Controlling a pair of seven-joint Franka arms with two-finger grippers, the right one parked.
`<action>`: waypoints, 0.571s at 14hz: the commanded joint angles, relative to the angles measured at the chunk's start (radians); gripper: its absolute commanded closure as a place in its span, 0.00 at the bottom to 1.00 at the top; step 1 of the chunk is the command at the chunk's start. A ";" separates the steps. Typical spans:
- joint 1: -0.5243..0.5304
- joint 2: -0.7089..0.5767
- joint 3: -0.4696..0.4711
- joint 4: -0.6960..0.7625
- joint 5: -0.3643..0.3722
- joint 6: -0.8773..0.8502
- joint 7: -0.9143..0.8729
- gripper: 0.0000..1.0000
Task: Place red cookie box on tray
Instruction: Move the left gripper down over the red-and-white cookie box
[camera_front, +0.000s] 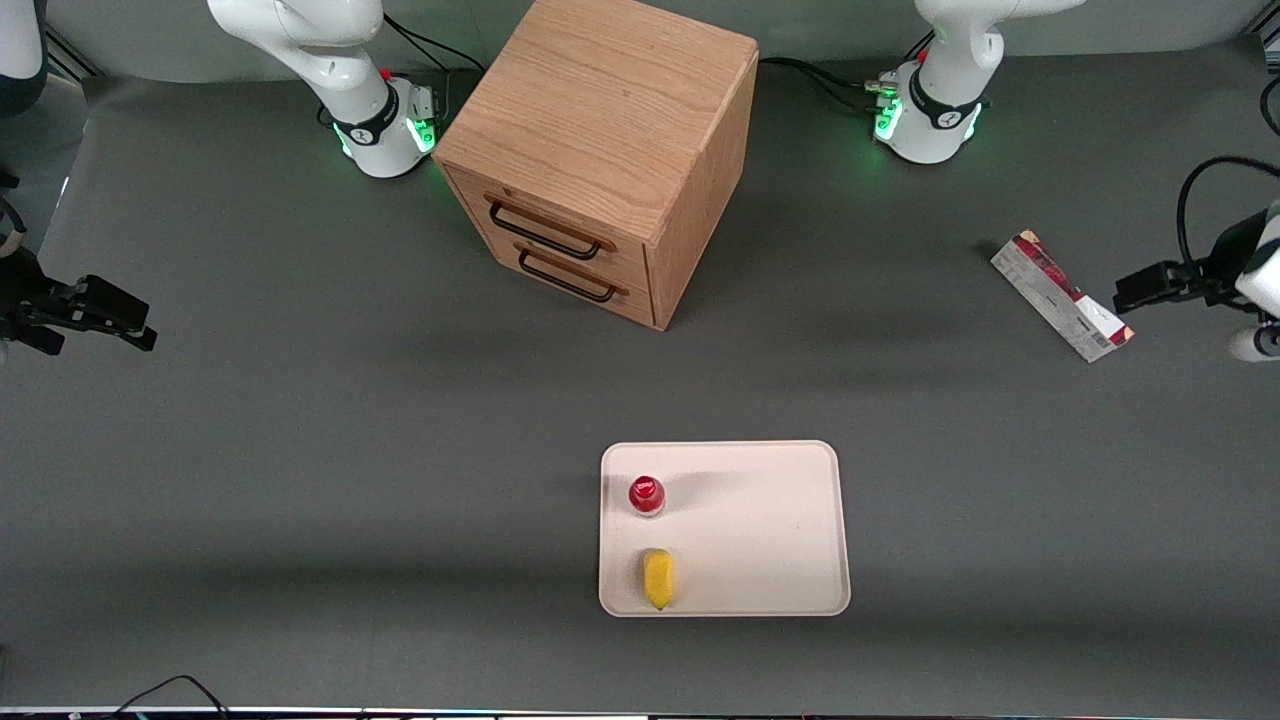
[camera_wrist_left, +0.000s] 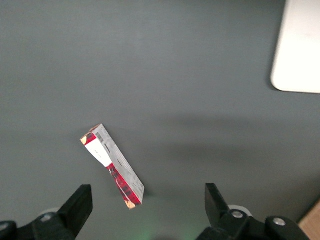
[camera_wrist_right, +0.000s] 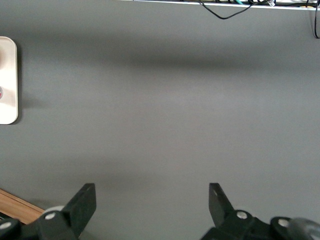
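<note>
The grey counter (camera_front: 300, 450) fills the front view. Largest on it is the wooden drawer cabinet (camera_front: 600, 150), set at about twelve o'clock from the counter's middle, turned at an angle so that its two dark-handled drawer fronts face roughly seven o'clock.

Next in size is the tray (camera_front: 760, 530), cream-white with rounded corners, lying flat at about six o'clock from the cabinet and nearer to the front camera. A corner of its rim shows in the left wrist view (camera_wrist_left: 300, 50), and an edge in the right wrist view (camera_wrist_right: 7, 80). On it stand a small red-capped bottle (camera_front: 647, 495) and, at six o'clock from the bottle and apart from it, a yellow object (camera_front: 658, 578).

The red cookie box (camera_front: 1062, 295) lies flat on the counter toward the working arm's end, at about two o'clock from the tray and well apart from it. Its long axis runs from ten o'clock to four o'clock, a white-grey face up with dark red along one edge. In the left wrist view the box (camera_wrist_left: 112, 166) rests on bare counter.

The claw (camera_front: 1135, 291) hangs near the box's four-o'clock end, not touching it. In the left wrist view the claw (camera_wrist_left: 147, 207) has its fingers (camera_wrist_left: 77, 205) spread wide, holding nothing.
</note>
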 joint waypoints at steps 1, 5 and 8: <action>0.012 -0.016 0.069 -0.161 0.024 0.160 -0.048 0.00; 0.038 -0.017 0.155 -0.331 -0.015 0.289 -0.166 0.00; 0.062 -0.029 0.192 -0.511 -0.031 0.470 -0.166 0.00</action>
